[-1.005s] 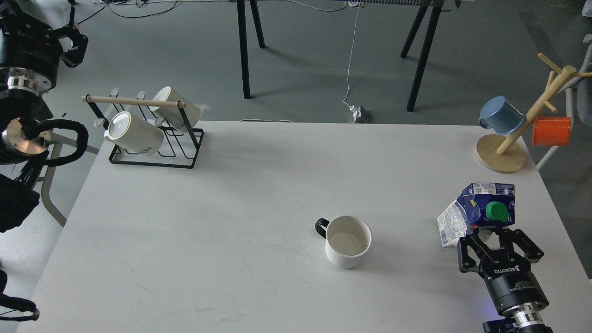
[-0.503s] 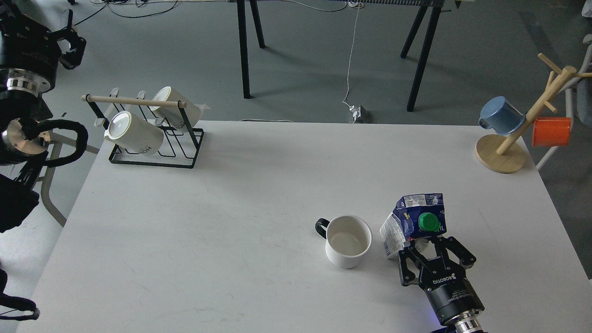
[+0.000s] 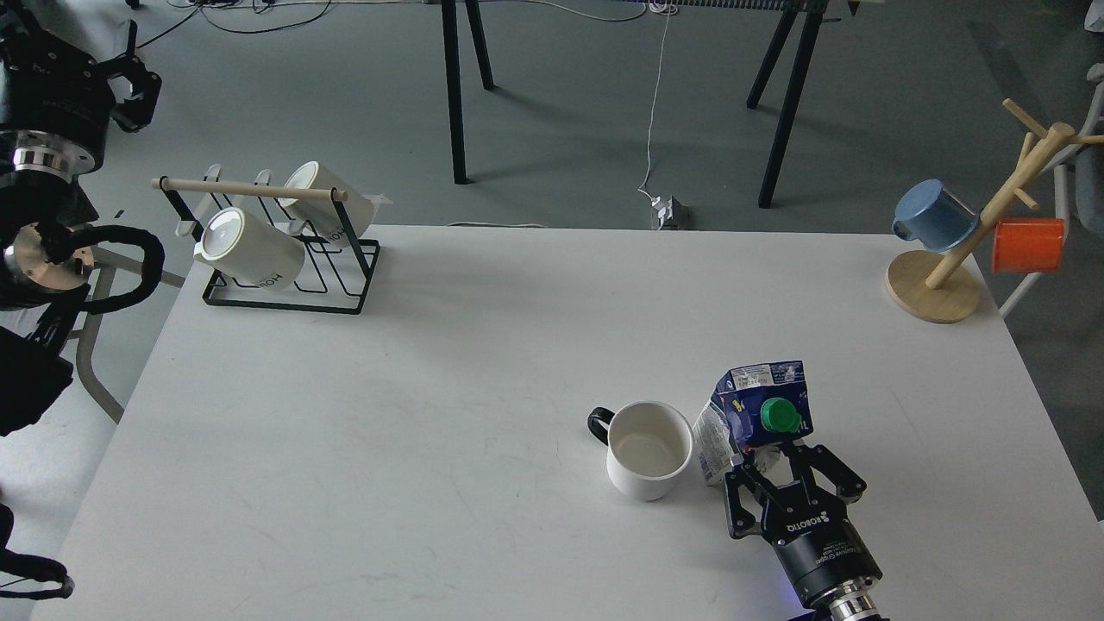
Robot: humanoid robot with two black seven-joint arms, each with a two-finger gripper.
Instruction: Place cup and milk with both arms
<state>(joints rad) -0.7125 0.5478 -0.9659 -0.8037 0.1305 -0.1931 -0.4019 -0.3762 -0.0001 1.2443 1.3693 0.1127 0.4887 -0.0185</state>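
Note:
A white cup with a black handle on its left stands upright on the white table, right of centre. A blue milk carton with a green cap stands right beside the cup, about touching its right side. My right gripper comes in from the bottom edge and is shut on the carton's lower part. My left gripper is at the top left, off the table over the floor, holding nothing; its fingers look spread.
A black wire rack with two white mugs lying in it stands at the table's back left. A wooden mug tree with a blue mug and an orange mug stands at the back right corner.
My right gripper has carried the milk carton leftwards from the table's right side to just beside the cup. The cup and the left arm have not moved.

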